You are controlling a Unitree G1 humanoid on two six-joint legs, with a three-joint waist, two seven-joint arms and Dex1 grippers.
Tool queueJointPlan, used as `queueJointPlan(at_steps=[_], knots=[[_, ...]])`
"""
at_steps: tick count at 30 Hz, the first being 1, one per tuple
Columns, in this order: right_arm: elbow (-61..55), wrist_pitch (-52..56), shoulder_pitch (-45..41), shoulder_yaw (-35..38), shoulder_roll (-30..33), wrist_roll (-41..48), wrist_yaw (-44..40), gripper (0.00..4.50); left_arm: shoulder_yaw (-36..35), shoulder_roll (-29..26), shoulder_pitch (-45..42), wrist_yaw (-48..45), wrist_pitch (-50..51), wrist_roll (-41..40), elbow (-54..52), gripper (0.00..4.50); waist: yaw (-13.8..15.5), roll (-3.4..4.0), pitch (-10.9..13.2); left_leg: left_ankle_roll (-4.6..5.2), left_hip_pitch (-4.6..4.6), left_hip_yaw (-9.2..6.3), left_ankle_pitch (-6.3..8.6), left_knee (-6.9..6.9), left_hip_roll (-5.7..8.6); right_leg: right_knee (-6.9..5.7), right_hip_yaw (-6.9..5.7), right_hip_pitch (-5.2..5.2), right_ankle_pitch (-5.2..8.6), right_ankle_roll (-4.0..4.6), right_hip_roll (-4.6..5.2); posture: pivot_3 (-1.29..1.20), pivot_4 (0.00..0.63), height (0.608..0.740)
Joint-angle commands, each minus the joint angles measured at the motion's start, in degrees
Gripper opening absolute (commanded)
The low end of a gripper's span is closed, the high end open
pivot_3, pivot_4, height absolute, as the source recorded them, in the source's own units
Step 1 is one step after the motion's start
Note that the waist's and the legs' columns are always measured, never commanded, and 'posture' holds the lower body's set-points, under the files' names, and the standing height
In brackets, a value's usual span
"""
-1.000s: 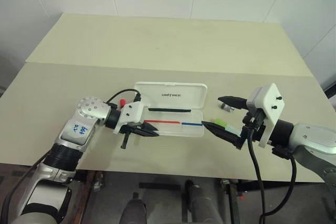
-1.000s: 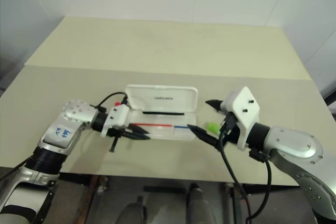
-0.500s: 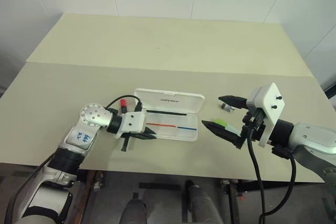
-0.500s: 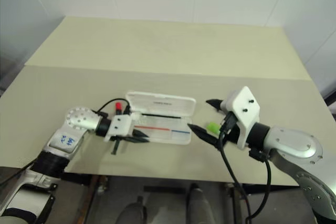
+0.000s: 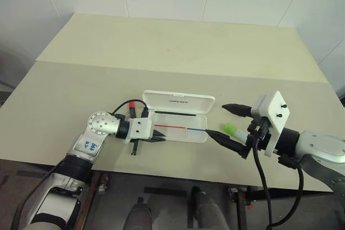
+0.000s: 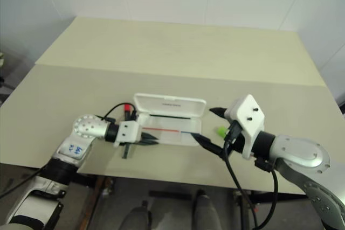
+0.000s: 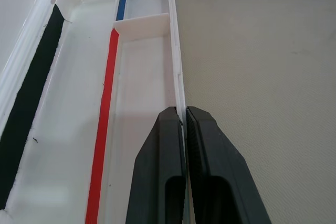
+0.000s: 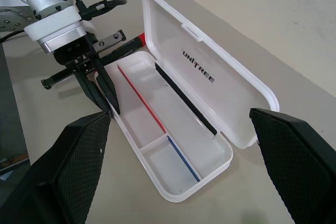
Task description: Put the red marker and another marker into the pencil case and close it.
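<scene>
- Left arm reaching in low from the left, forearm close to the table (image 5: 81, 79), left gripper (image 5: 159, 139) aimed rightward along the near side of the pencil case (image 5: 178, 119).
- Left fingers (image 7: 205, 171) pressed nearly together, pinching the thin near wall of the case at its left end; one finger inside the tray, one outside.
- Right arm bent in from the right, right gripper (image 5: 229, 122) pointing leftward toward the case's right end, close to it but apart.
- Right fingers (image 8: 73, 166) spread wide, holding nothing, framing the open case in the right wrist view.
- Pencil case lying open near the front middle of the table, long axis running left to right, lid tilted back on the far side with black lettering showing; red-and-blue stripe along the tray floor, a small divider near the right end, tray holding no marker.
- Red marker (image 5: 127, 115) lying on the table just beyond the left gripper, beside the case's left end, red end pointing to the far side; long axis roughly across that of the case.
- Green-capped marker (image 5: 230, 129) on the table just right of the case, between the right fingers, partly hidden.
</scene>
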State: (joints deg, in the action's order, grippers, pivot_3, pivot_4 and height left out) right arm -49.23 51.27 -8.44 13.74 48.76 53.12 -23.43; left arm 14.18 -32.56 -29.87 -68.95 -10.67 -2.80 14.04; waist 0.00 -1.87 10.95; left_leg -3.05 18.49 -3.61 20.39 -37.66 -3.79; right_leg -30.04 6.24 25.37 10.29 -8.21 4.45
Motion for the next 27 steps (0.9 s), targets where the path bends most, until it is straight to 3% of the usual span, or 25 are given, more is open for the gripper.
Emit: queueJointPlan(at_steps=[1,4,5,17,27], knots=[[-1.25,-0.88,-0.67,0.31,0.59,0.04,-0.06,4.50,0.98,1.45,0.87,-0.63,1.78,-1.58,-0.90,0.02,0.00,0.00,0.00,0.00,0.01,0.00,0.00,-0.01,0.00,0.00,0.00,0.00,0.00,0.00,0.00,0.00,0.150,0.740],[-1.00,-0.95,-1.00,0.02,0.49,-0.21,-0.02,4.50,1.28,1.34,1.17,-2.71,3.63,-2.78,-2.03,0.02,-0.01,0.01,-0.01,0.01,0.01,0.00,0.00,0.01,0.00,0.00,0.00,0.00,0.00,0.00,0.00,0.00,0.150,0.740],[-0.95,-0.96,-1.07,-0.03,0.46,-0.27,-0.02,4.50,1.31,1.31,1.21,-3.18,4.00,-3.08,-2.26,0.57,-0.04,0.01,0.00,0.02,0.01,0.00,0.01,0.02,0.00,0.00,0.00,0.00,0.00,0.00,0.00,0.00,0.150,0.740],[-0.65,-0.99,-1.51,-0.42,0.24,-0.96,0.18,4.50,-0.08,1.51,0.11,-5.04,7.97,-5.35,-3.97,4.47,-0.24,0.01,0.00,0.16,0.03,0.00,0.09,0.02,0.00,0.05,0.00,0.01,0.00,0.00,-0.01,0.00,0.150,0.740],[-0.11,-1.02,-2.14,-0.90,0.39,-1.48,-0.07,4.50,-0.91,0.71,-1.20,-2.36,10.68,-4.30,-7.44,4.47,-0.22,0.01,0.00,0.16,0.04,0.00,0.09,0.02,0.00,0.08,-0.01,0.02,0.00,0.00,-0.01,0.00,0.150,0.740]])
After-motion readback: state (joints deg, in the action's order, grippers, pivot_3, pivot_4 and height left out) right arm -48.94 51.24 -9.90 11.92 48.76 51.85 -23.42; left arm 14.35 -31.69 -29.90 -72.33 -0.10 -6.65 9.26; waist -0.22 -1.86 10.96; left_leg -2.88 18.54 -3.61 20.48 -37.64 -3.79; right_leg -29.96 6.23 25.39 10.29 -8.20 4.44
